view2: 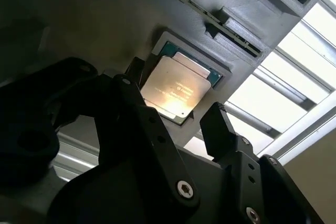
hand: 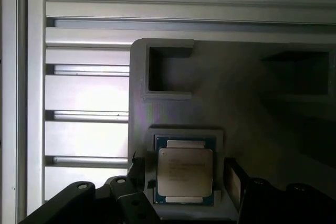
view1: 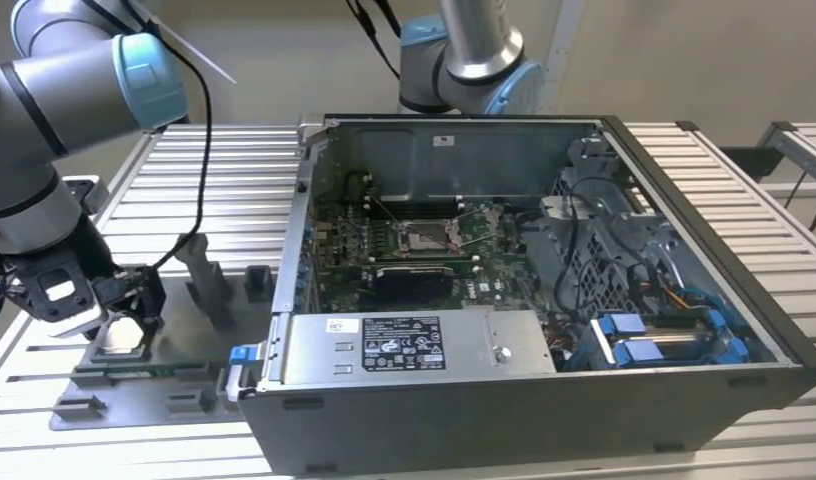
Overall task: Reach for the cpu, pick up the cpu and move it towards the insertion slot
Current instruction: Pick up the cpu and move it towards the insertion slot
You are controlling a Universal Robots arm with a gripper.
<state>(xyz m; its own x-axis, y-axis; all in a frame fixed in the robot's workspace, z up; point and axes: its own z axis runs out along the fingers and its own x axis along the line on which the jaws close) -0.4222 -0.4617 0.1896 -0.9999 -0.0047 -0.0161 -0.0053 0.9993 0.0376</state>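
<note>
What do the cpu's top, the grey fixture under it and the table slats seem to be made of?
The cpu: a metal lid by the look, matte silvery, throwing back a soft glare; its rim looks like greenish board. The fixture: grey matte plastic, probably printed, since fine layer lines show in the second wrist view. The table: likely aluminium, pale ribbed slats with a bright sheen.

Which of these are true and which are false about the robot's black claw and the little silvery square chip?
1. The small, silvery, square cpu lies in a recess of the grey plastic fixture. True.
2. The black gripper is shut on the cpu. False: its fingers stand open, one on each side of the chip.
3. The cpu is inside the open black computer case. False: it lies outside the case, at the exterior view's left.
4. The green motherboard shows inside the case. True.
</note>
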